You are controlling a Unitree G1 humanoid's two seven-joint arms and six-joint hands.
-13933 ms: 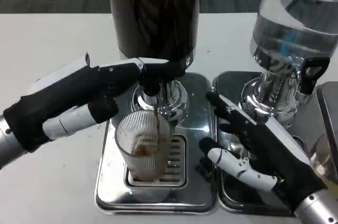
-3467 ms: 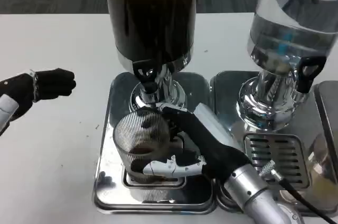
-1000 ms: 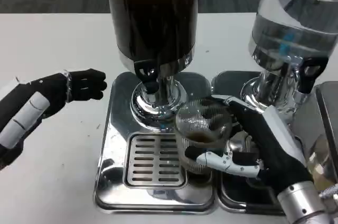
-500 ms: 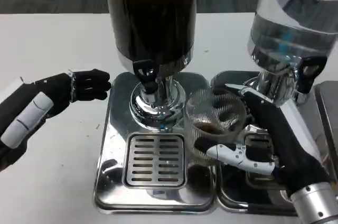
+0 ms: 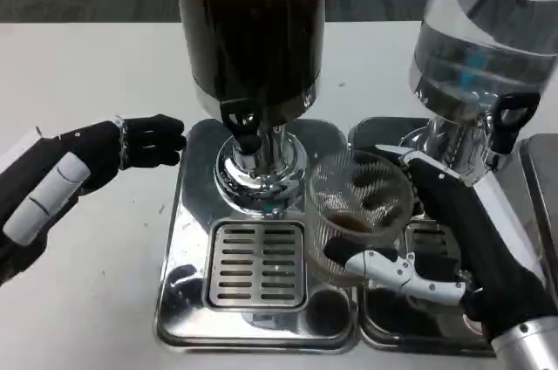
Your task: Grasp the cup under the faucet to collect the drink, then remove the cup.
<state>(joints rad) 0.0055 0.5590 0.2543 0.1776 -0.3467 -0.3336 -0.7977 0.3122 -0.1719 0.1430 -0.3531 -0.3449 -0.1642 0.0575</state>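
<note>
Nearest you, the right hand [image 5: 462, 243] grips the cup [image 5: 357, 213]: thumb across its near side, fingers wrapped behind its right wall. The cup is a ribbed clear tumbler with a little brown drink in the bottom. It sits over the seam between the two steel drip trays, right of the slotted grate [image 5: 255, 263] and clear of it.

The left drip tray [image 5: 187, 300] has its raised rim near you and to the left; white table [image 5: 96, 300] lies open beyond that rim. The right drip tray [image 5: 384, 335] is mostly covered by your right hand and forearm.

At mid depth on the left, the left hand [image 5: 83, 169] is over the table open and holding nothing, fingertips just beside the left tray's far-left corner, not touching it.

Farther back, the dark dispenser [image 5: 251, 30] stands on its chrome base, and its black faucet [image 5: 241, 121] hangs over the tray, left of the cup and above it. To the cup's far right stands the clear dispenser [image 5: 484, 38] with its own black tap [image 5: 514, 117], close behind your right fingers.
</note>
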